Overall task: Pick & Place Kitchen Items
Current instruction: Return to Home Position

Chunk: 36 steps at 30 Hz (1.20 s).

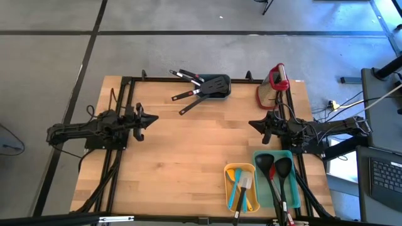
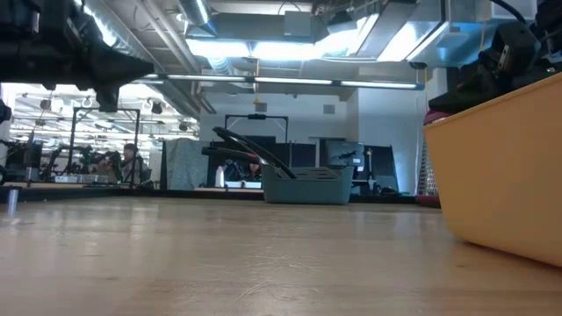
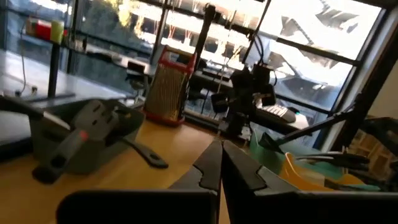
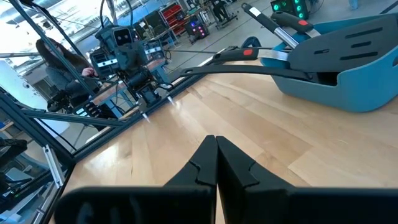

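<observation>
The kitchen items lie in three bins. Black turners with red-trimmed handles stick out of a grey-blue bin (image 1: 215,86) (image 4: 339,81) at the far middle, their handles resting over its rim. Teal and white spatulas lie in a yellow bin (image 1: 230,188), and black ladles with red trim lie in a teal bin (image 1: 259,164) at the near right. My left gripper (image 1: 152,118) (image 3: 221,148) hovers shut at the table's left. My right gripper (image 1: 252,123) (image 4: 216,140) hovers shut at the right, facing it. Neither holds anything.
A red-framed grater (image 1: 277,78) (image 3: 166,90) stands at the far right corner. A black frame (image 1: 125,80) runs along the table's edges. Bare wood (image 1: 201,144) lies between the two grippers. People sit in the room beyond.
</observation>
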Each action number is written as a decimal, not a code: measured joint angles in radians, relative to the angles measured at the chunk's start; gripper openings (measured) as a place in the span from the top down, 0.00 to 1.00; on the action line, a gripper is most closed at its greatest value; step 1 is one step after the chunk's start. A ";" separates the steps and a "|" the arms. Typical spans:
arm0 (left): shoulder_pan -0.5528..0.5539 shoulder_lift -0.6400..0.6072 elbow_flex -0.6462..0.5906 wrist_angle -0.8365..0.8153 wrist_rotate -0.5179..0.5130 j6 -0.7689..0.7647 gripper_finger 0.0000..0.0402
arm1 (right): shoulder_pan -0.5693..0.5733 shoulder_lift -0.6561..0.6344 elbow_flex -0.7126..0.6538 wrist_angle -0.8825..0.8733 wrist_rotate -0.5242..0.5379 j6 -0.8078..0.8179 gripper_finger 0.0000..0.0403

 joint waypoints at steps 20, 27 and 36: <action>0.003 0.019 0.000 -0.077 -0.016 -0.058 0.98 | 0.000 0.000 0.000 -0.004 -0.002 0.000 0.99; 0.003 0.019 0.000 -0.078 -0.016 -0.058 0.98 | 0.000 0.000 0.000 -0.007 -0.002 0.000 0.99; 0.003 0.020 0.000 -0.078 -0.017 -0.057 0.99 | 0.000 0.000 0.000 -0.007 -0.001 0.000 0.99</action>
